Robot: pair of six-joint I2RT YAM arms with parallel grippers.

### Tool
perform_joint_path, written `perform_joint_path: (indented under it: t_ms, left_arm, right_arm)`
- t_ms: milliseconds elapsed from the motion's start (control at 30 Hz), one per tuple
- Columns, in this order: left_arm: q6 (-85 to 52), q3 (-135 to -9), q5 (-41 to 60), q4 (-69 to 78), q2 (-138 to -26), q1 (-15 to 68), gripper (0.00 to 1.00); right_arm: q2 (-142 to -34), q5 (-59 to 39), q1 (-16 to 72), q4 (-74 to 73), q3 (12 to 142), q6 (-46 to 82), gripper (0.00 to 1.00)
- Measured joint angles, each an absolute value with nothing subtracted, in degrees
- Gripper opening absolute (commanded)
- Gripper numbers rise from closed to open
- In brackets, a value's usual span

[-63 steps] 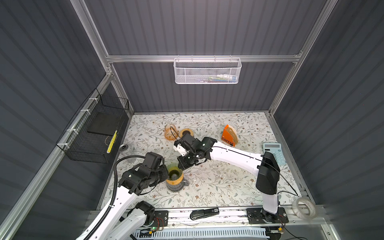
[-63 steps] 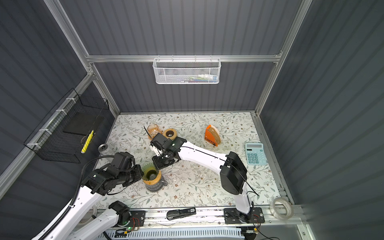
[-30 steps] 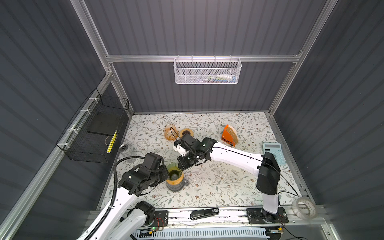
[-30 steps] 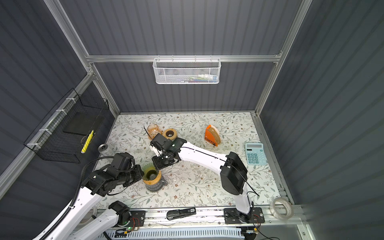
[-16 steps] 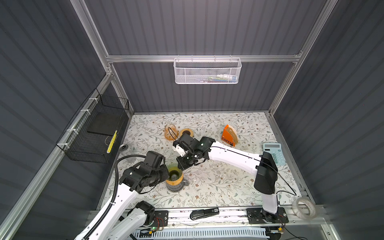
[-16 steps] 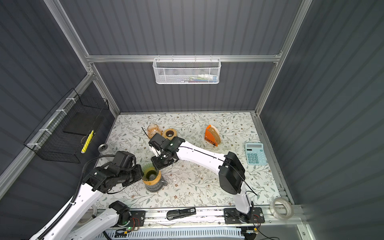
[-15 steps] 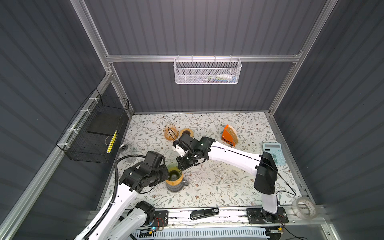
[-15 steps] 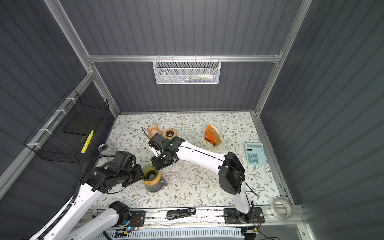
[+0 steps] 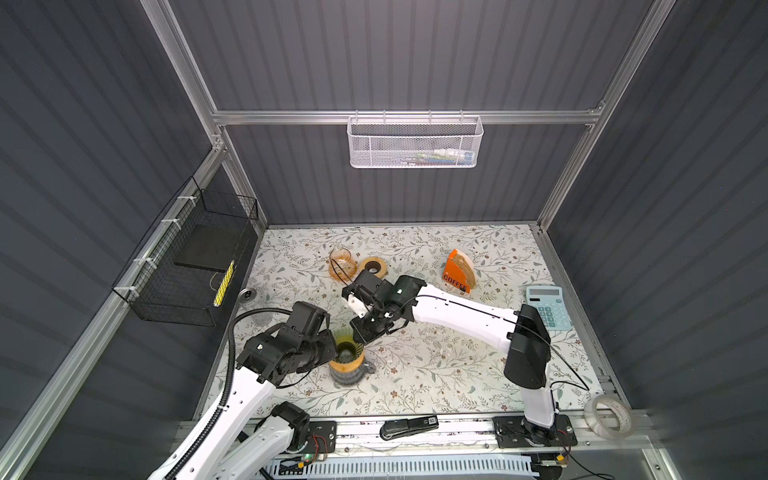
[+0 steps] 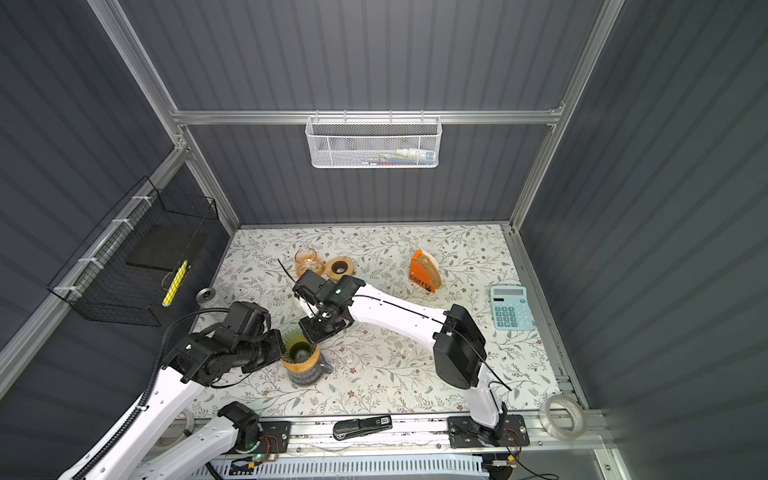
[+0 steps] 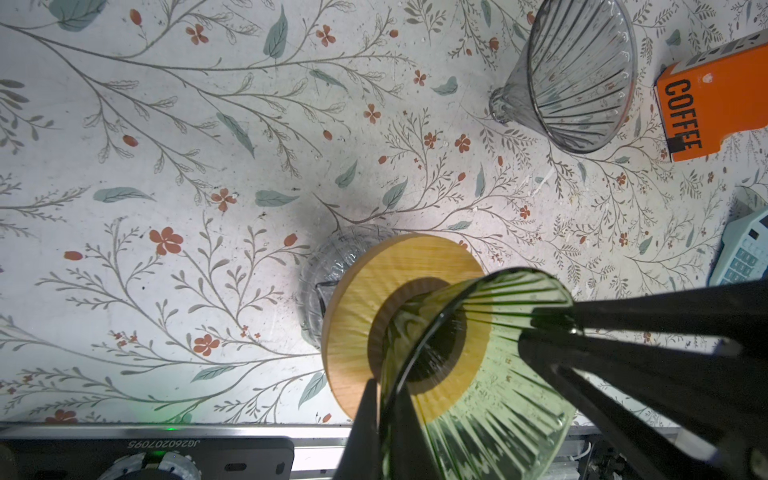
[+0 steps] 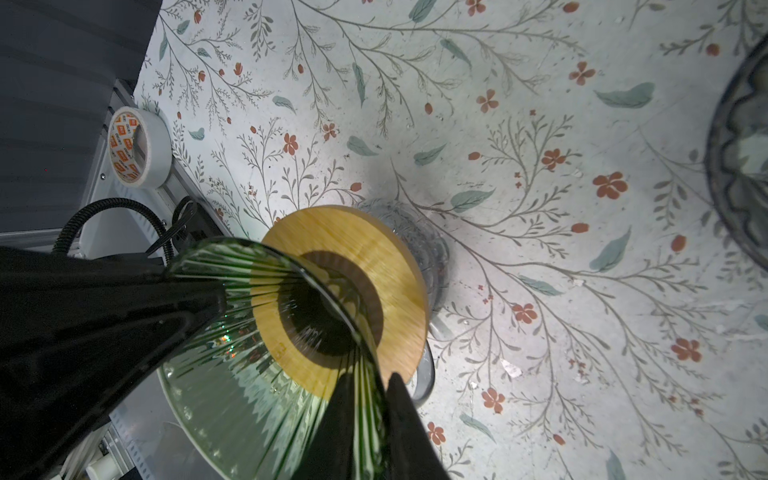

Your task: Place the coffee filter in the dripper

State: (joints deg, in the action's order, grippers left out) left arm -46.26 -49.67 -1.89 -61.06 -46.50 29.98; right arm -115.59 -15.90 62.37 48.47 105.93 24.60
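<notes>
A green ribbed glass dripper sits in a wooden collar on a glass server, front left on the mat. My left gripper is shut on the dripper's rim from the left. My right gripper straddles the far side of the same rim, jaws a little apart. No filter shows inside the dripper. Brown coffee filters stand in an orange box marked COFFEE at the back right.
A clear grey dripper lies on its side mid-mat. An amber glass vessel and a tape roll sit behind the arms. A calculator lies right, a stapler and clear tape on the front rail.
The right gripper's jaws have eased apart a little on the rim. Both arms and the green dripper have barely shifted.
</notes>
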Motion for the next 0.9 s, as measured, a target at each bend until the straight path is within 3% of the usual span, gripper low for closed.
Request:
perform_joint_path:
  t_ms: [133, 333, 900]
  left_arm:
    - [-45.84, -49.67, -2.39, -62.17, -46.63, 29.98, 0.13]
    - [-45.41, -49.67, -2.98, -62.63, -46.61, 29.98, 0.28]
    - [-45.17, -52.23, -3.40, -63.20, -45.58, 29.98, 0.35]
  right_arm:
    - [-116.09, -16.47, 62.83, 48.77, 106.56, 24.38, 0.21]
    - [-116.09, -16.51, 62.94, 50.11, 108.79, 24.01, 0.24]
    - [-115.90, -15.68, 62.94, 52.01, 111.57, 23.59, 0.32]
